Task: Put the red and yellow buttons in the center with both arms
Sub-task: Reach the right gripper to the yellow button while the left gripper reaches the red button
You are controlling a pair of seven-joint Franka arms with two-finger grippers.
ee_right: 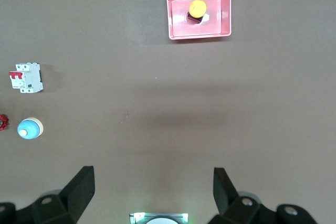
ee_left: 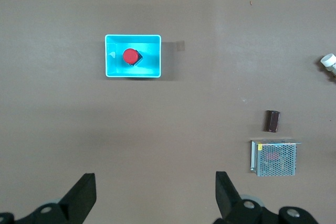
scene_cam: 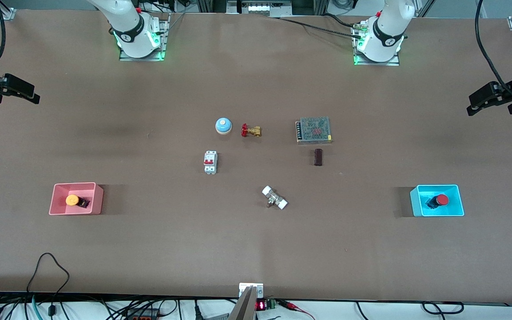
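The yellow button (scene_cam: pixel 73 200) lies in the pink tray (scene_cam: pixel 56 198) toward the right arm's end of the table; it also shows in the right wrist view (ee_right: pixel 197 8). The red button (scene_cam: pixel 441 200) lies in the cyan tray (scene_cam: pixel 418 200) toward the left arm's end; it also shows in the left wrist view (ee_left: pixel 130 56). My right gripper (ee_right: pixel 152 187) is open and empty, high over bare table between its base and the pink tray. My left gripper (ee_left: pixel 155 192) is open and empty, high over bare table apart from the cyan tray. The brown tabletop center (scene_cam: pixel 260 166) holds several objects.
Around the middle stand a blue bell (scene_cam: pixel 223 126), a brass valve with a red handwheel (scene_cam: pixel 250 130), a white circuit breaker (scene_cam: pixel 210 162), a mesh power supply (scene_cam: pixel 313 130), a dark block (scene_cam: pixel 318 157) and a white-capped fitting (scene_cam: pixel 274 198).
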